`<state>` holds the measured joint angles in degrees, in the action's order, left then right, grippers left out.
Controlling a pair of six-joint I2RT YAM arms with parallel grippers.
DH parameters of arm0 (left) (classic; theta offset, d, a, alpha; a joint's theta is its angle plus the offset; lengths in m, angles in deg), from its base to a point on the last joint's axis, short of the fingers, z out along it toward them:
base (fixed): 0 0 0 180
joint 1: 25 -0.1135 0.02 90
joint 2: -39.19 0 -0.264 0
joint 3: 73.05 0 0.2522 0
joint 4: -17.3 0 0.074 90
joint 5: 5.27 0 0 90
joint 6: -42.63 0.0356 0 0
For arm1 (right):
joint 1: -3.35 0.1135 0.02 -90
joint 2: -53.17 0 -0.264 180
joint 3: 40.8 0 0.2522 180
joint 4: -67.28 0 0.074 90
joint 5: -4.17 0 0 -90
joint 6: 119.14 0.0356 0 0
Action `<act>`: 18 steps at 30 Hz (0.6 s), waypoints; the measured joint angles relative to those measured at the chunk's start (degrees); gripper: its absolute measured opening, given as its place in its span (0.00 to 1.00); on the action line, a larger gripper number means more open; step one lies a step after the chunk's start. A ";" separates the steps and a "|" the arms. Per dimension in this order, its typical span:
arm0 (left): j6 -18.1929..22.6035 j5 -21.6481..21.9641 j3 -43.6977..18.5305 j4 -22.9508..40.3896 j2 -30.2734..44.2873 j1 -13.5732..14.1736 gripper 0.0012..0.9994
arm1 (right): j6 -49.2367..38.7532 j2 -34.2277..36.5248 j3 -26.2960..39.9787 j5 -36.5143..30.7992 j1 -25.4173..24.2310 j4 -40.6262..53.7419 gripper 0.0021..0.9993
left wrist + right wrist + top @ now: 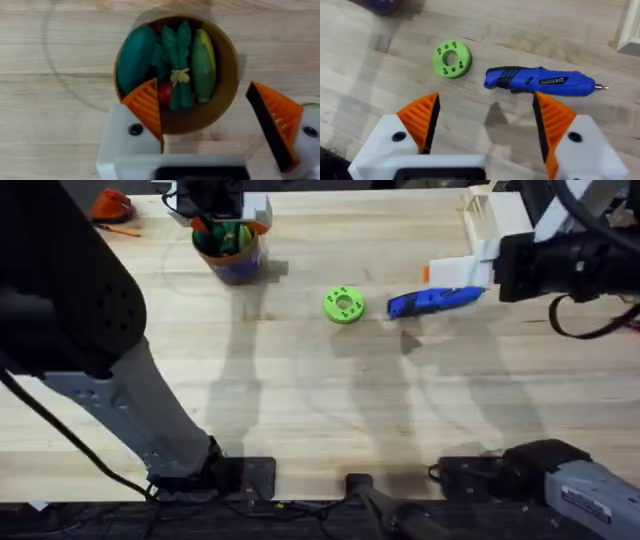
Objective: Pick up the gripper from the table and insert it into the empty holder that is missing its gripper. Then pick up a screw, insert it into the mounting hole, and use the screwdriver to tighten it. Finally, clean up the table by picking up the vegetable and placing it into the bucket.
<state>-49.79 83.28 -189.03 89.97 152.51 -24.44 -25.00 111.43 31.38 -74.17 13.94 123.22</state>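
- Looming dark and blurred at the left of the overhead view, the left arm (60, 300) rises close under the camera; its gripper sits at the far edge over the bucket (232, 255), which stands on the wooden table (300, 400).
- Right of the bucket lies a lime-green disc (344, 305), and just right of that the screwdriver (435, 301), flat on the table, with the right arm's white-and-black wrist near its far end.
- Left wrist view: the left gripper (207, 117) hangs above the bucket (227, 65), its 2 orange fingers (145, 102) wide apart and holding nothing.
- Inside the bucket are a dark green toy (136, 56), a leafy green bunch (176, 60) and the yellow-green vegetable (202, 62), lying side by side.
- Right wrist view: the right gripper (485, 122) hovers over the table, jaws spread and empty.
- Beyond its fingers the screwdriver (540, 81) lies on its side, metal tip pointing away from the disc (452, 58), which rests near its butt end but apart from it.
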 joint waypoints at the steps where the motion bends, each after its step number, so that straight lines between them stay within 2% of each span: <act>1: 0.02 0.00 0.00 0.24 -0.18 0.00 0.99 | 0.00 0.00 -0.01 0.00 0.00 0.00 0.99; 5: 0.26 0.04 0.00 1.34 -3.23 0.28 0.99 | 0.00 0.00 -0.01 0.00 0.00 0.00 0.99; 14: 1.11 3.08 0.41 9.71 -22.56 4.16 0.99 | 0.00 -1.09 -0.03 0.00 0.00 0.07 0.99; 18: 0.54 4.04 7.24 8.19 -31.94 6.58 0.99 | -0.02 -5.32 -0.05 0.00 0.00 0.98 0.99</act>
<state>-49.25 87.32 -181.79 98.16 120.57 -17.86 -25.02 106.11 31.33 -74.17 13.94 124.19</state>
